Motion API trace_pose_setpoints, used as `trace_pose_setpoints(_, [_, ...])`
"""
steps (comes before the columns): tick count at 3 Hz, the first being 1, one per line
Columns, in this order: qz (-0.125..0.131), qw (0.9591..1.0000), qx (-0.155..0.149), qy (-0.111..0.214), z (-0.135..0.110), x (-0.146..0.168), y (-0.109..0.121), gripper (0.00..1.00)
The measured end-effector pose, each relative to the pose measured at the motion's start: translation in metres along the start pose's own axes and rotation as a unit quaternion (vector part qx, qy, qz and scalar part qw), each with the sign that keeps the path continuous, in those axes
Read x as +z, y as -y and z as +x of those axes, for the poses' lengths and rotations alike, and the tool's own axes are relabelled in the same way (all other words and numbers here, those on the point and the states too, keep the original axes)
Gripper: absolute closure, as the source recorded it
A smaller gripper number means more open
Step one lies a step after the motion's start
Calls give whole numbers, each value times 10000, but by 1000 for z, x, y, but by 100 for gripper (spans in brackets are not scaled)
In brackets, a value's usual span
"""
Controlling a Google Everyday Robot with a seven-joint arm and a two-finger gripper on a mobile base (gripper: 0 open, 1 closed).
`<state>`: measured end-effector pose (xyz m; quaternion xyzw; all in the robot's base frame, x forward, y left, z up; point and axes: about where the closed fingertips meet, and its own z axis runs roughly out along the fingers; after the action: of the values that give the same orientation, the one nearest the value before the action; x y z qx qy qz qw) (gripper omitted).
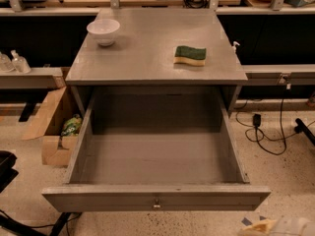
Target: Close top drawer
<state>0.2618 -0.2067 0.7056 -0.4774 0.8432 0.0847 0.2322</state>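
Observation:
The top drawer (156, 197) is a wide, deep grey drawer pulled far out of the grey cabinet (157, 58). Its inside is bare. The flat front faces me, with one small metal knob (156, 202) at its centre. Only a pale yellow and white tip of my gripper (275, 226) shows, at the bottom right corner. It sits below and to the right of the drawer front, apart from it. Nothing is seen in the gripper.
A white bowl (103, 31) and a green-and-yellow sponge (190, 55) sit on the cabinet top. An open cardboard box (54, 127) stands on the floor at the left. Black cables (268, 134) lie on the floor at the right.

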Motion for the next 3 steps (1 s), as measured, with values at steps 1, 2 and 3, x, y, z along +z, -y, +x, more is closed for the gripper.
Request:
trace_pose_setpoints(1, [-299,9980,-166,530,-5,60,-10,100])
trace_pose_setpoints(2, [-450,9930,-558,942,-24,99,-7,100])
trace_pose_setpoints(3, [-519,9870,-859,1252,-42,129,4,100])
